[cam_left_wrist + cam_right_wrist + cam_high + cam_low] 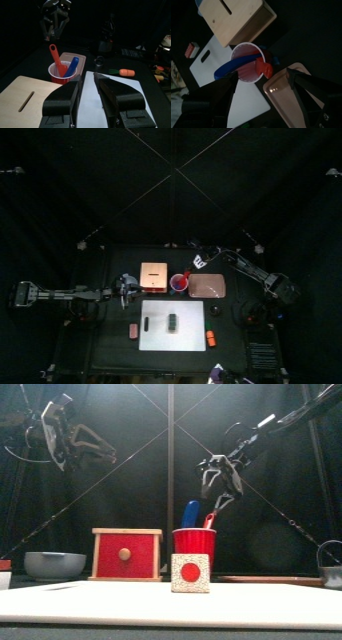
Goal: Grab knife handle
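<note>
A red cup (194, 542) stands to the right of the wooden box (154, 275). A blue handle (190, 513) and a red handle (210, 518) stick out of it; I cannot tell which is the knife's. My right gripper (217, 484) hangs open and empty just above the cup, touching neither handle. Its wrist view looks down on the cup (250, 62), the blue handle (232, 66) and the red handle (265, 68) between the wide jaws. My left gripper (130, 288) is held high at the left, empty, jaws a little apart, facing the cup (61, 73).
A white cutting board (174, 323) lies in front with a dark object on it. A pink tray (207, 284) sits right of the cup. An orange carrot (125, 73), a grey bowl (54, 564), a small white box (190, 572) and a kettle (331, 564) stand around.
</note>
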`<action>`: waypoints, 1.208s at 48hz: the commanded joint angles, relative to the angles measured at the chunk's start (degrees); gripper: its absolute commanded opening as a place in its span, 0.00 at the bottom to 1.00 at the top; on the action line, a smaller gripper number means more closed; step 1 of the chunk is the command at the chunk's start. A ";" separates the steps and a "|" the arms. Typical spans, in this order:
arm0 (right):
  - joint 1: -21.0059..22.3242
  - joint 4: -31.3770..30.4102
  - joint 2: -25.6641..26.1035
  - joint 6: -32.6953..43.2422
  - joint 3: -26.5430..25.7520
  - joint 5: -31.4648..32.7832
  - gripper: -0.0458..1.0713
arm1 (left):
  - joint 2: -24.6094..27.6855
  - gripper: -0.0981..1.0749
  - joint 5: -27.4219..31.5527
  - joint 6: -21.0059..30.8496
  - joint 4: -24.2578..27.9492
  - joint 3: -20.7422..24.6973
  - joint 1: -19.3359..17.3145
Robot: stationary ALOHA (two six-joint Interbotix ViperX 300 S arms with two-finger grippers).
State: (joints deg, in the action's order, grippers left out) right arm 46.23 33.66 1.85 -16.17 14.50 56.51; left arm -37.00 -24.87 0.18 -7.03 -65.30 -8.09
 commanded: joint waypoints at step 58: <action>-1.93 -1.23 -16.61 -2.90 -14.33 18.81 0.59 | 0.00 0.68 -0.18 -0.09 -2.81 -0.88 -0.35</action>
State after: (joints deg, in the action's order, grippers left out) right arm 44.30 32.43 -15.91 -18.98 1.67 75.23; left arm -37.00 -24.87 0.18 -9.49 -66.88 -8.26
